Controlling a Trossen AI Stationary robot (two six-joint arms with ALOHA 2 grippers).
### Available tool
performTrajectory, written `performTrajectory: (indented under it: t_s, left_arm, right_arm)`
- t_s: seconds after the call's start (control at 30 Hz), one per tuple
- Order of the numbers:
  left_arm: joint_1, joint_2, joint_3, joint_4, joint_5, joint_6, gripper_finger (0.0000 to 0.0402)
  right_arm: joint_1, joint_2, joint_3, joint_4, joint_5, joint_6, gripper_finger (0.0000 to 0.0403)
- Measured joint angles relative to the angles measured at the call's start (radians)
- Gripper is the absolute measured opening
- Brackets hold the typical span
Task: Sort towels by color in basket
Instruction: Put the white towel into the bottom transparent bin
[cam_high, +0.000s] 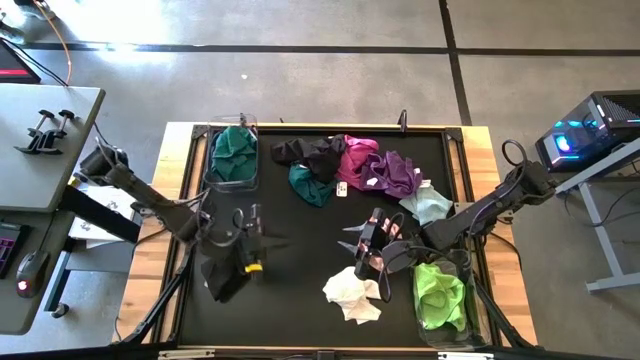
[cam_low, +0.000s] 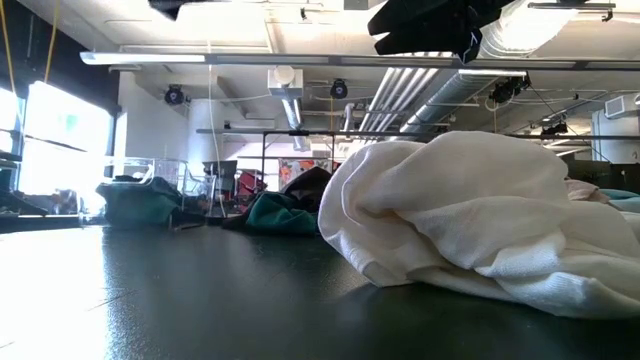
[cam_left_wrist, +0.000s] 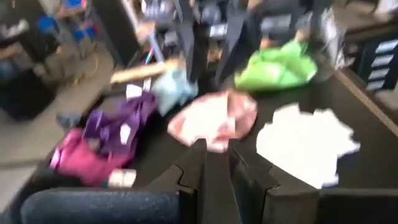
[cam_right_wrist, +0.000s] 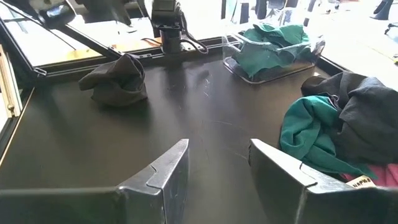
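Two bins hold sorted cloth so far: teal towels (cam_high: 235, 150) in the clear bin (cam_high: 212, 178) at far left, lime towels (cam_high: 438, 295) in the bin (cam_high: 470, 262) at near right. Est. less than half done.

Unsorted, still on the mat: black towel (cam_high: 312, 153), teal towel (cam_high: 310, 185), magenta towel (cam_high: 357, 160), purple towel (cam_high: 395, 172) and mint towel (cam_high: 428, 204) in a loose row along the far side; pink towel (cam_high: 385, 240) partly under the right arm; white towel (cam_high: 352, 293) near centre; a dark towel (cam_high: 225, 278) heaped at near left, just beside the left gripper (cam_high: 262, 243).

Left gripper: fingers close together, narrow gap, nothing btwn them in its wrist view. Right gripper (cam_right_wrist: 217, 165): jaws wide apart, empty, above the mat near the pink towel.

Surface: black mat (cam_high: 300, 290) on a wood-edged table (cam_high: 170, 170). Room: grey concrete floor; side desk w/ clamps at left; PC w/ blue light at right; low view shows exposed ceiling ducts and bright windows behind.
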Motion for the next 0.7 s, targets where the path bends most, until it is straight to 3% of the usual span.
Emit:
performTrajectory:
  t_s: [0.2, 0.43, 0.57, 0.7]
  left_arm:
    - [-0.066, -0.001, 0.123, -0.386, 0.007, -0.314, 0.0053]
    - [-0.123, 0.01, 0.138, -0.519, 0.084, -0.581, 0.0053]
    - [-0.149, 0.07, 0.138, -0.529, -0.001, -0.678, 0.0053]
    - [-0.154, 0.174, 0.138, -0.482, -0.099, -0.688, 0.0053]
  right_arm:
    - [0.0, 0.0, 0.0, 0.0, 0.0, -0.001, 0.0161]
    - [0.003, 0.0, 0.0, -0.018, -0.021, -0.073, 0.0161]
    - [0.016, 0.001, 0.0, -0.076, -0.147, -0.142, 0.0161]
    - [0.016, 0.001, 0.0, -0.124, -0.383, -0.123, 0.0161]
